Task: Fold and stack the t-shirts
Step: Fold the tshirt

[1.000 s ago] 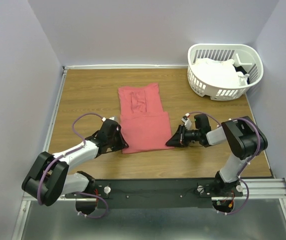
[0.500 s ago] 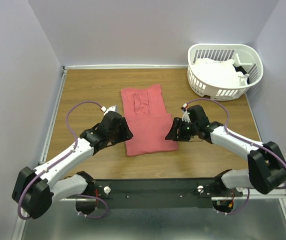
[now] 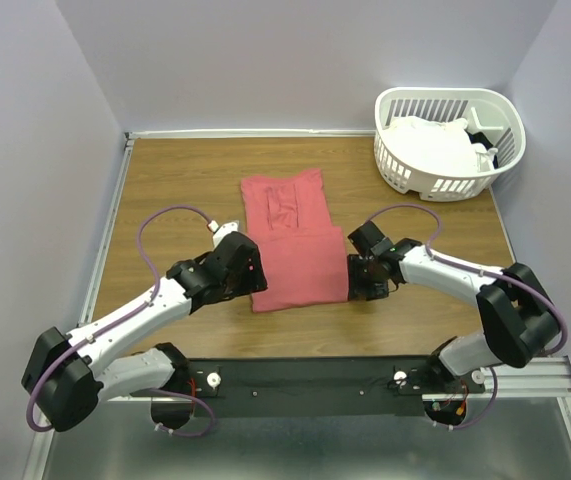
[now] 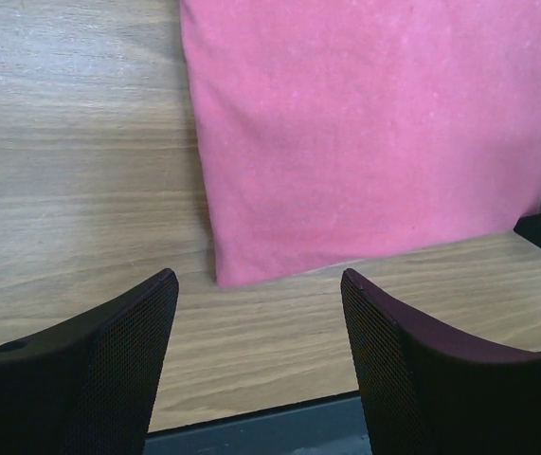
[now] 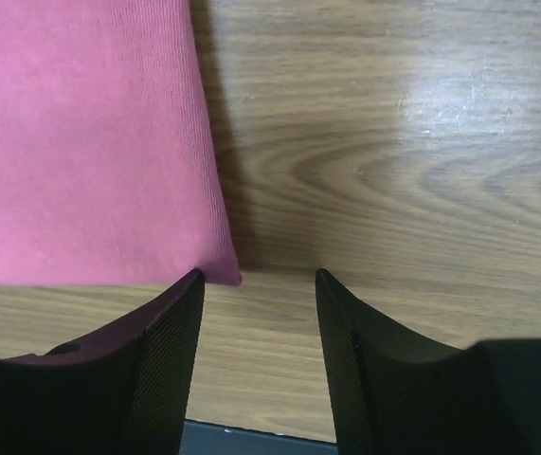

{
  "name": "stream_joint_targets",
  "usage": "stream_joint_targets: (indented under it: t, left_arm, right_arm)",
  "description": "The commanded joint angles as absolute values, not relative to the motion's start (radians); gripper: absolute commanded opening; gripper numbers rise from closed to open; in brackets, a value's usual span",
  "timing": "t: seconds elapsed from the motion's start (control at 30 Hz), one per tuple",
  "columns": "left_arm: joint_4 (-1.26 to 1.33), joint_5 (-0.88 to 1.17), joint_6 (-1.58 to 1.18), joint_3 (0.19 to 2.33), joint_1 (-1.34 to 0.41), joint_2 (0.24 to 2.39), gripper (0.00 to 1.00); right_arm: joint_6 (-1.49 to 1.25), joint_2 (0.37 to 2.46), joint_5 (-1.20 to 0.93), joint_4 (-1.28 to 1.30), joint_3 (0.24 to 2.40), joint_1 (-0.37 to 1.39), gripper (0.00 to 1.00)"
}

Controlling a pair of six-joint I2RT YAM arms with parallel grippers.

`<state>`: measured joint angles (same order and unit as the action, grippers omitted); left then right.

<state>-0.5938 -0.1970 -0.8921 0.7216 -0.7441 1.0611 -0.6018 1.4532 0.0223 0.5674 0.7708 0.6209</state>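
— Where do we see the coral-red t-shirt (image 3: 293, 240)?
— We see it lying flat on the wooden table (image 3: 185, 170) between our two arms, folded narrow, with a fold edge across its middle
— And our left gripper (image 4: 259, 277)?
— Its fingers are spread wide and hold nothing, raised over the wood just off the shirt's near left corner
— Our right gripper (image 5: 260, 275)?
— Parted and empty too; the shirt's near right corner lies just beside one fingertip
— The white t-shirts (image 3: 427, 145)?
— We find them heaped in the white basket (image 3: 445, 95) at the far right corner, well apart from both grippers
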Motion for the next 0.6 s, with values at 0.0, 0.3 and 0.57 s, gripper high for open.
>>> stream_joint_targets:
  t: [0.0,0.3,0.57]
  left_arm:
    - [-0.611,-0.245,-0.92,0.706,-0.768,1.081,0.78]
    - [-0.588,-0.25,-0.925,0.687,-0.784,1.109,0.77]
    - [-0.589,-0.245,-0.933,0.673,-0.785,1.117,0.72]
  right_arm:
    - [-0.614,1.494,0.084,0.592,0.818,0.641,0.57]
    - [-0.632,1.574,0.091,0.571,0.807,0.684,0.5]
    - [-0.644,1.572,0.064,0.554,0.712,0.686,0.12]
